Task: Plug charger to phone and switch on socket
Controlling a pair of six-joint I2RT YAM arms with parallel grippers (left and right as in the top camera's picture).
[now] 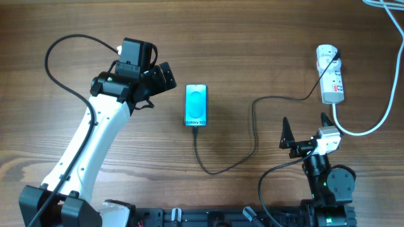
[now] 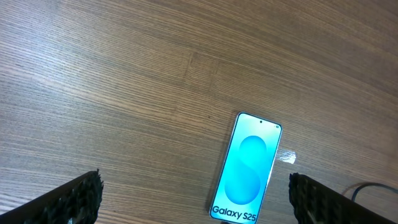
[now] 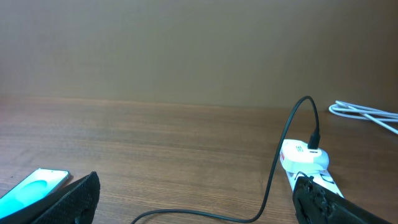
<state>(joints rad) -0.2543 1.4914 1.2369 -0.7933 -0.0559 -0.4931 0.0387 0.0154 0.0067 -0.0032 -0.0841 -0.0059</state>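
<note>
The phone (image 1: 196, 105) lies flat mid-table with its cyan screen up and its text band toward the near edge. It also shows in the left wrist view (image 2: 245, 169) and the right wrist view (image 3: 30, 186). The charger cable (image 1: 254, 129) runs from the phone's near end, loops across the table and ends in a black plug seated in the white charger adapter in the socket (image 1: 331, 75), seen in the right wrist view too (image 3: 305, 158). My left gripper (image 1: 165, 77) (image 2: 196, 205) is open and empty, just left of the phone. My right gripper (image 1: 306, 131) (image 3: 199, 211) is open and empty, in front of the socket.
The socket's thick white cord (image 1: 366, 131) loops right of the strip and runs off the far right edge; it also shows in the right wrist view (image 3: 364, 112). The cable's loop (image 1: 218, 170) lies between the two arms near the front edge.
</note>
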